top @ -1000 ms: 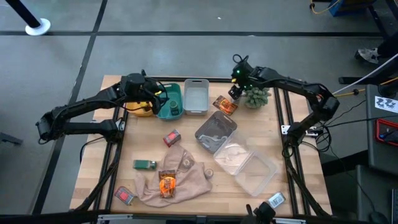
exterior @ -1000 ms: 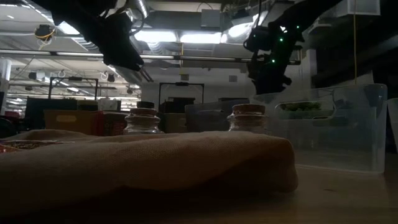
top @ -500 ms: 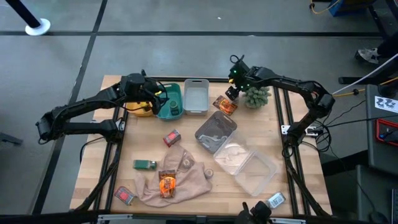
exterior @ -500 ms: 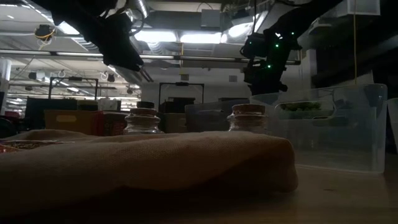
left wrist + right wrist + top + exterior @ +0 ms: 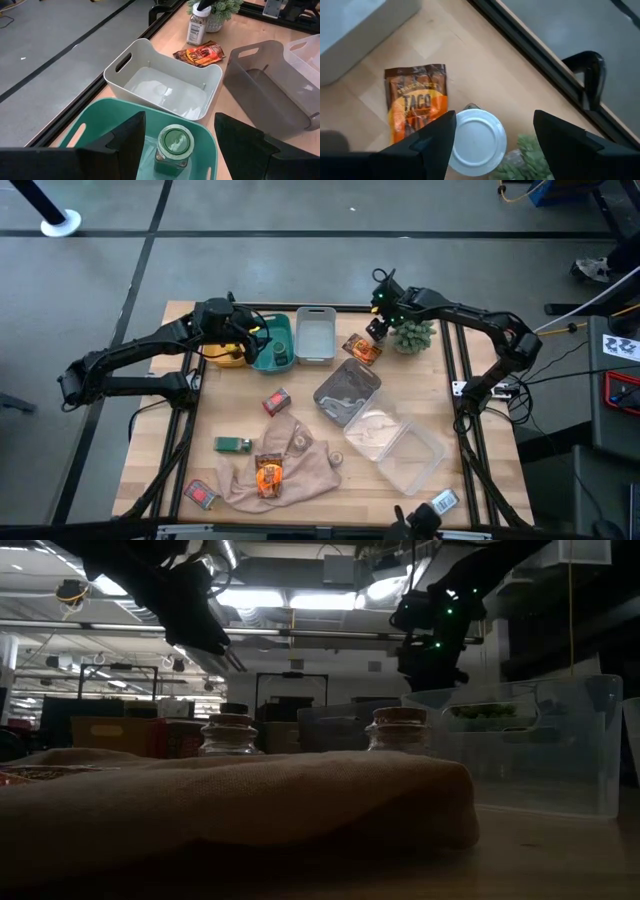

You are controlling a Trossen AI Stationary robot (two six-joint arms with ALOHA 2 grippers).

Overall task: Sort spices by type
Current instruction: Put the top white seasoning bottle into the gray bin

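The clear plastic tub (image 5: 405, 448), the largest container, lies at the lower right of the high view with nothing visible inside it; a grey bin (image 5: 347, 391) just up-left of it, near the middle, also shows only its bare bottom. Along the upper edge sit a white bin (image 5: 315, 336), bare inside, and left of it a teal bin (image 5: 275, 343) that holds one green-lidded jar (image 5: 173, 145) standing upright. The left gripper (image 5: 252, 338) hangs over the teal bin with its jaws spread apart on either side of that jar, not touching it. A yellow bin (image 5: 230, 352) is partly hidden under the left arm, just left of the teal bin. The right gripper (image 5: 378, 328) hovers at upper centre-right, jaws wide open above a white-capped jar (image 5: 475, 141) that stands between an orange-brown taco sachet (image 5: 361, 348) and the green spiky plant ball (image 5: 413, 334). A beige cloth (image 5: 285, 460) sprawls at lower centre, carrying a second orange sachet (image 5: 267, 475) and two small cork-topped jars (image 5: 232, 733). A red packet (image 5: 276, 401) lies mid-table, another red packet (image 5: 201, 494) at lower left, a small green box (image 5: 233, 444) left of the cloth. The wooden table (image 5: 195, 420) stands on a grey floor; the low view shows a dim hall with ceiling lights.
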